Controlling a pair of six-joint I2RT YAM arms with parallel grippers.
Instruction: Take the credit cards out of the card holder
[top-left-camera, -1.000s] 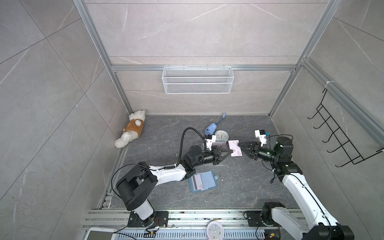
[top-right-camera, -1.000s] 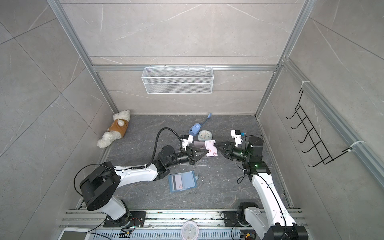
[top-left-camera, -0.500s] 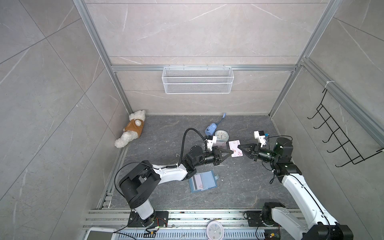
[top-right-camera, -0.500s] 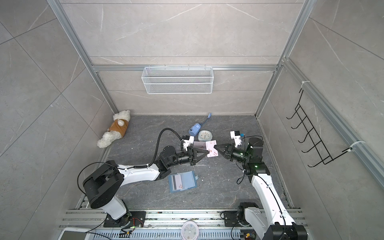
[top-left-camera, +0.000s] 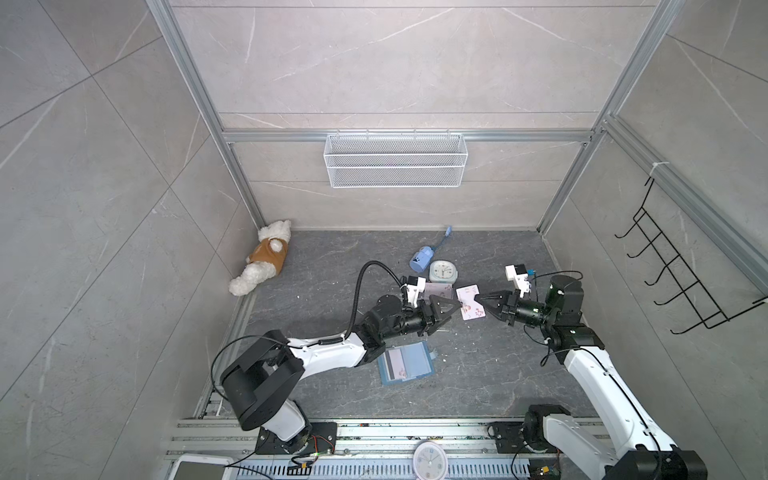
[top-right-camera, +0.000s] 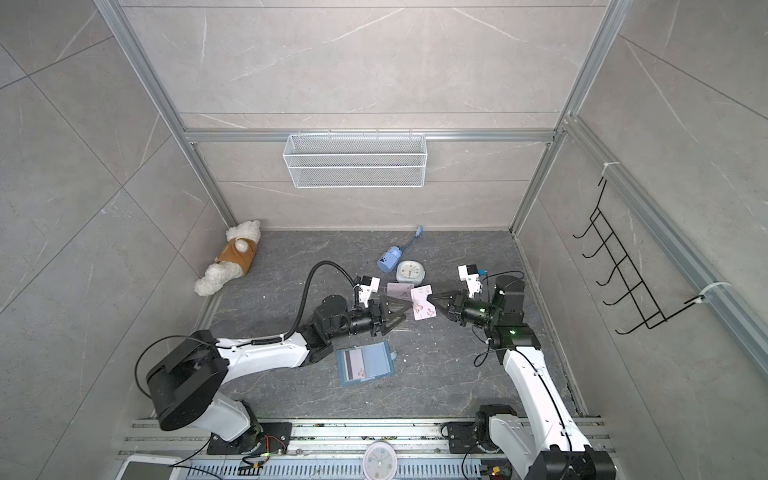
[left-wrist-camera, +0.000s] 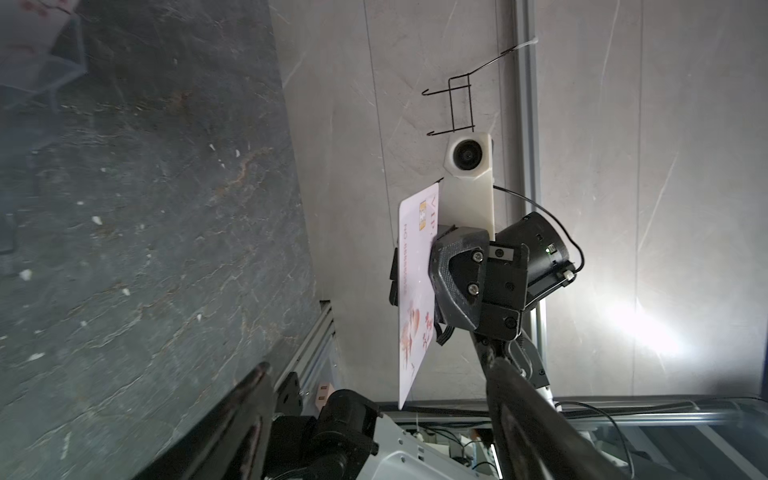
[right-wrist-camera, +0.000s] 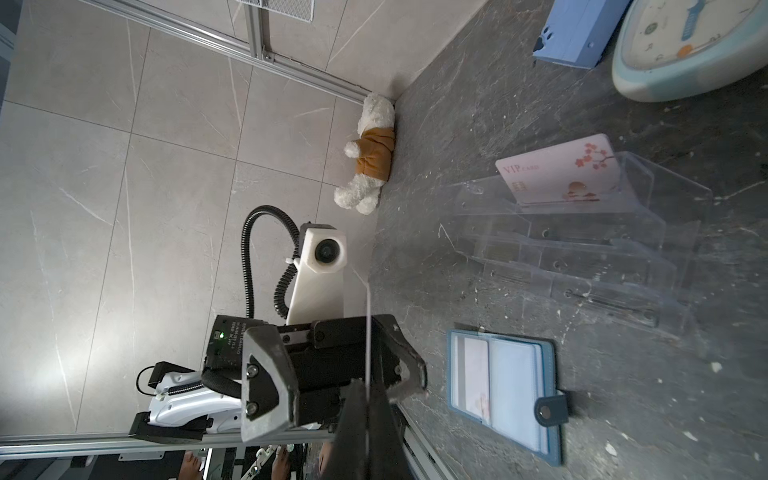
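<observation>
While the right gripper (top-left-camera: 479, 299) pinches the credit card (top-left-camera: 471, 306) by one edge, fingers pressed together on it, the card hangs clear of the floor. It's face-on to the left wrist cam, edge-on to the right wrist cam. Opp. it, the left gripper (top-left-camera: 453, 312) has its fingers spread wide. The card's free edge sits right at those tips; contact, can't tell. Under the left fingers, back toward that arm's base, the card holder (top-left-camera: 409, 365) lies open on the floor w/ a striped card (top-left-camera: 394, 366) in a clear sleeve. Beneath the left gripper is the clear acrylic rack (right-wrist-camera: 582, 249), w/ a VIP card (right-wrist-camera: 557, 170) standing in the tier farthest from the holder. Past that are a pale-blue clock (top-left-camera: 444, 272) & a blue box (top-left-camera: 420, 258). A teddy (top-left-camera: 266, 262) lies well away from the left fingers, in the corner.
</observation>
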